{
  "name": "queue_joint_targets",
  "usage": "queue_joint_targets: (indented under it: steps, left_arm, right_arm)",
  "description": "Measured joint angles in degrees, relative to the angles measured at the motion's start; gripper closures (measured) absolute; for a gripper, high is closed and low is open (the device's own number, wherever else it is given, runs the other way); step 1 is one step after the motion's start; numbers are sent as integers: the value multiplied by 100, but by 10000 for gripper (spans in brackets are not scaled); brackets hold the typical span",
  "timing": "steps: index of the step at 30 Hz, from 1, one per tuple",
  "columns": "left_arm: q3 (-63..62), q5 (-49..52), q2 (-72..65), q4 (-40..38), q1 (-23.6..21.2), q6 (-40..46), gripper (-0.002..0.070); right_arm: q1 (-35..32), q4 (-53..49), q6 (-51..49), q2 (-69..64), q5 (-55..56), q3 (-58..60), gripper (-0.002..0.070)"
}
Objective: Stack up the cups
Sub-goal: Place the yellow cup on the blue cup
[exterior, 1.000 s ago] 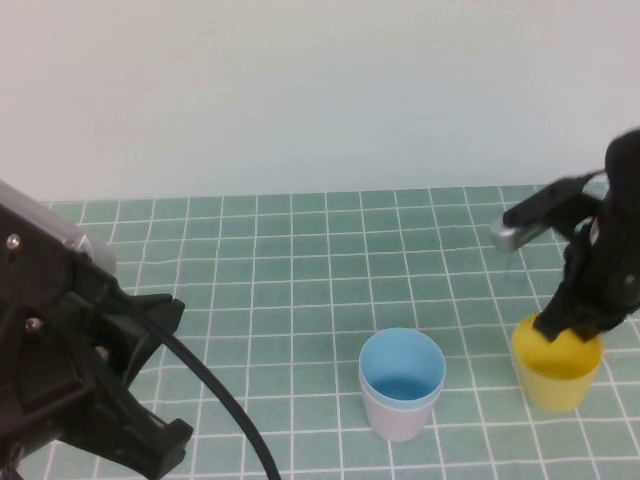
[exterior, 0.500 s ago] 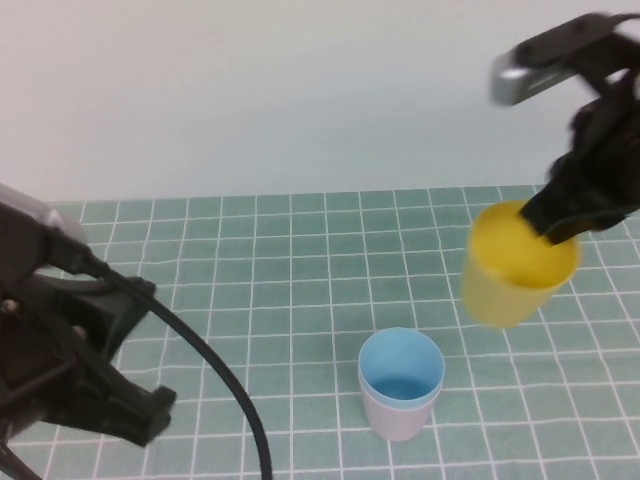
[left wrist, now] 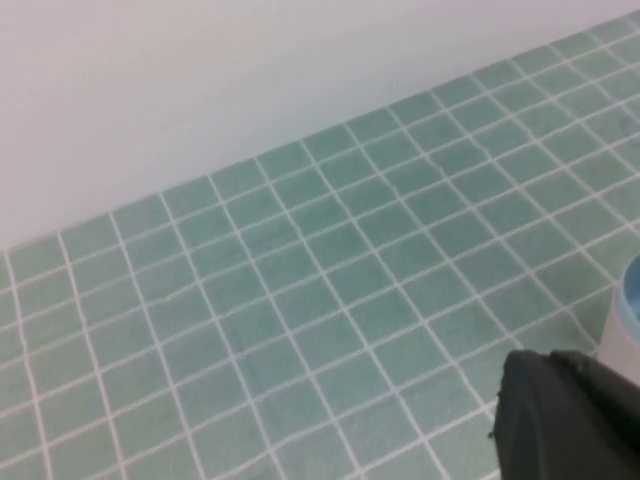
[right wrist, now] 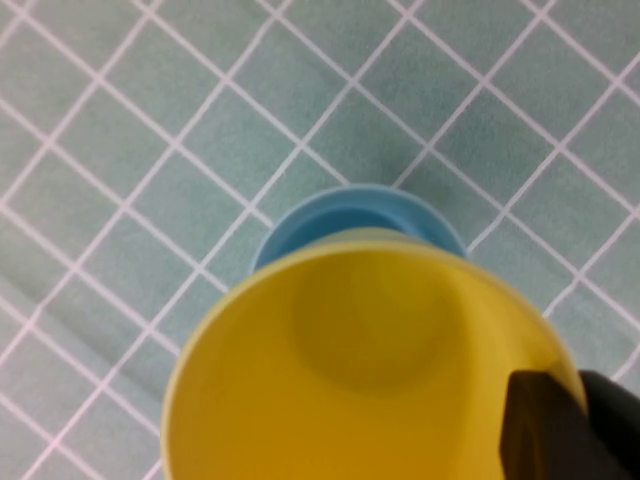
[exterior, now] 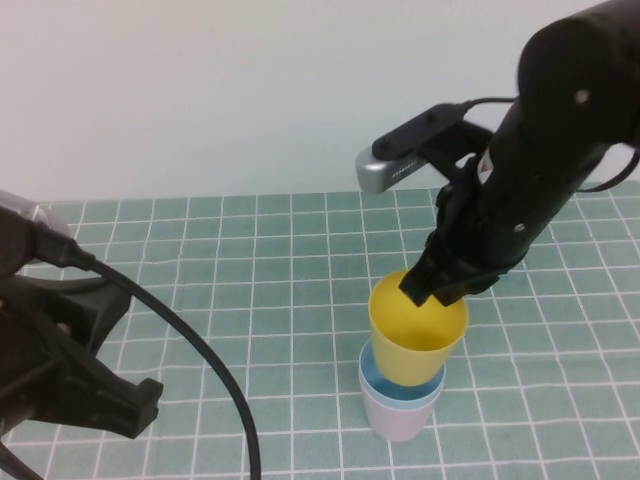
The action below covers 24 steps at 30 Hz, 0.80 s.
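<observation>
Two cups are on view: the right gripper [exterior: 437, 290] jaws grasp one yellow cup [exterior: 415, 345] partly inside one blue cup [exterior: 400, 410] on the desk [exterior: 250, 270], while the left gripper [exterior: 90, 385] jaws are shut on nothing near the desk's left edge.

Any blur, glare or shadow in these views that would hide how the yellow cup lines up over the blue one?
High view: even light, no glare; the right gripper holds the yellow cup by its rim, its base in the mouth of the blue cup. Right wrist view: the yellow cup fills much of the picture's lower half, soft-edged, hiding most of the blue rim. Left wrist view: soft throughout; the left gripper is a dark blur over the tiled table.
</observation>
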<state>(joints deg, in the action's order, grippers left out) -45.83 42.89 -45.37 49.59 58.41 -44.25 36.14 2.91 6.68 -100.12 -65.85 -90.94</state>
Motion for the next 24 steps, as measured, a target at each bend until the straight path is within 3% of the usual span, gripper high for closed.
queue_joint_targets:
  steps: [15, 24]
  left_arm:
    - [23, 128, 0, 8, 0, 0, 676]
    - [23, 128, 0, 8, 0, 0, 676]
  right_arm:
    - [0, -75, -8, -705, 224, 0, 640]
    - [0, -75, -8, -715, 188, -178, 463]
